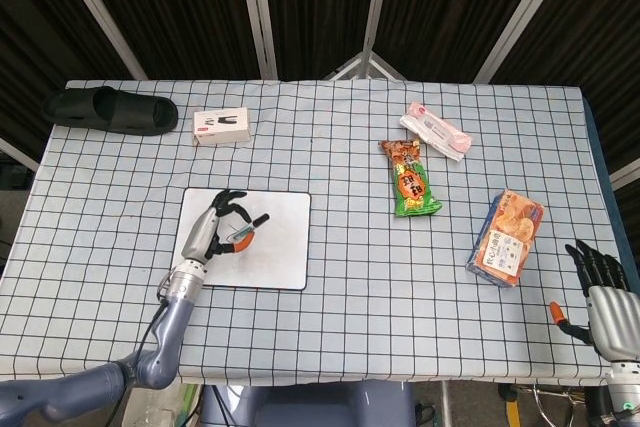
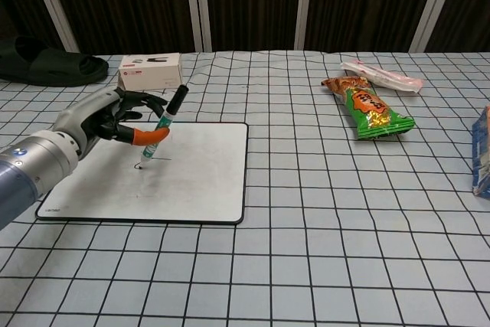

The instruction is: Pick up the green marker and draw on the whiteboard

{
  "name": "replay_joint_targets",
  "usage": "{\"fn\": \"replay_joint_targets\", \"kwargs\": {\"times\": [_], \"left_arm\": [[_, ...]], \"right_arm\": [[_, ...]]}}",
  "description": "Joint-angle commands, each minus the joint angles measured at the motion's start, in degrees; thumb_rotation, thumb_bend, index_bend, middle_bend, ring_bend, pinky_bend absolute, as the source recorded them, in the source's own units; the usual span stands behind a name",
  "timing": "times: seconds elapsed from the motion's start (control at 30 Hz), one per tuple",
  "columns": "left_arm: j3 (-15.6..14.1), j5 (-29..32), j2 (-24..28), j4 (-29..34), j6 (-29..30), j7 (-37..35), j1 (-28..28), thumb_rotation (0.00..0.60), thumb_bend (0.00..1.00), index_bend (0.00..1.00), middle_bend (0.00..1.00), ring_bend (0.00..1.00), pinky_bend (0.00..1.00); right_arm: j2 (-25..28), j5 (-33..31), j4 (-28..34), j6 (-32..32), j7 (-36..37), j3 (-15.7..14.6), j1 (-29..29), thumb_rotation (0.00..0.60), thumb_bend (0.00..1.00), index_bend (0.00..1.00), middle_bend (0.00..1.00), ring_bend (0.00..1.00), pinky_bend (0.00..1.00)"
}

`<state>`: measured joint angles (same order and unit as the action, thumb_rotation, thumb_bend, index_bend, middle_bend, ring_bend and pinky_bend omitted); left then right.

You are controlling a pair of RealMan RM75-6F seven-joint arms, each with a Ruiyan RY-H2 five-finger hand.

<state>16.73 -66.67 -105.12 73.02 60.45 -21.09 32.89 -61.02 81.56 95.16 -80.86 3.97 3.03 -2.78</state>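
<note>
In the chest view the orange and blue rectangular snack box [image 2: 482, 155] is cut by the right edge, and the black rubber slipper [image 2: 46, 65] by the left edge. The print on the small white cardboard box [image 1: 221, 126] is too small to read. The right hand [image 1: 603, 299] is partly cut off at the head view's bottom edge

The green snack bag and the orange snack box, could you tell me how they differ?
The green snack bag is a narrow soft packet lying near the table's middle; the orange snack box is a broader, rigid carton near the right edge. Both lie flat on the checked cloth, untouched by either hand.
</note>
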Motion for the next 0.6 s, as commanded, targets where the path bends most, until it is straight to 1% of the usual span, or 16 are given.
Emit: {"fn": "replay_joint_targets", "kwargs": {"times": [0.03,0.13,0.27,0.47,0.6], "left_arm": [[0.11,-2.64,2.07,4.6,3.65,-2.86,-2.02,0.6,0.54,0.73,0.16,0.02,0.08],[0.58,-4.82,4.05,8.52,6.71,-5.14,-3.47,0.6,0.54,0.73,0.17,0.02,0.08],[0.85,-5.98,6.36,10.98,7.78,-4.74,-3.98,0.6,0.54,0.73,0.17,0.02,0.08],[0.03,-6.57,9.45,10.38,6.45,0.99,-3.23,0.6,0.54,0.73,0.16,0.02,0.08],[-2.52,-7.25,11.93,8.31,3.97,8.29,-2.4,0.6,0.54,0.72,0.16,0.02,0.08]], "right_arm": [[-0.01,-0.07,-0.01,0.06,-0.01,0.07,-0.06,0.6,0.35,0.0,0.0,0.0,0.0],[0.0,-0.14,0.03,0.02,-0.12,0.11,-0.04,0.6,0.35,0.0,0.0,0.0,0.0],[-0.03,-0.17,0.04,0.02,-0.17,0.1,-0.02,0.6,0.35,0.0,0.0,0.0,0.0],[-0.05,-0.23,0.15,0.09,-0.31,0.08,-0.02,0.6,0.35,0.0,0.0,0.0,0.0],[-0.01,-0.49,0.16,0.28,-0.31,0.09,-0.02,0.6,0.35,0.0,0.0,0.0,0.0]]}}
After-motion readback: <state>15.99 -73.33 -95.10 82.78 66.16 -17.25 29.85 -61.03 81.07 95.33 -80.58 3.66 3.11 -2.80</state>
